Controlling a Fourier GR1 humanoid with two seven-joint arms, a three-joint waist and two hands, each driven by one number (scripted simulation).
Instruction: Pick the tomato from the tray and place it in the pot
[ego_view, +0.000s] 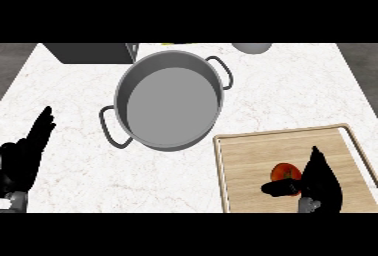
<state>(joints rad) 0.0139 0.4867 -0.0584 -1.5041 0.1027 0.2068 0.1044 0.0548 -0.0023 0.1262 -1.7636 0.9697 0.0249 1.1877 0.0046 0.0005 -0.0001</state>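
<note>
Right hand (322, 183) is over the wooden tray (251, 152), near the tray's front edge, right of its centre. Fingers straight, pointing toward the tray's back edge, thumb stuck out to the left. Hand is open, not closed round anything. Tomato (283, 171) is on the tray, touching the left side of that hand, and the thumb crosses its near side; part of it is hidden by the hand. Tray sits at the counter's (288, 95) front right corner. Steel pot (122, 95), two loop handles, sits mid-counter, just beside the tray's back left corner, nothing inside. Left hand (22, 152) rests open at the counter's left edge, fingers up, holding nothing, well apart from pot and tray. Dark box (88, 52) at the back edge left of the pot, grey round object (252, 47) at the back edge to its right.
</note>
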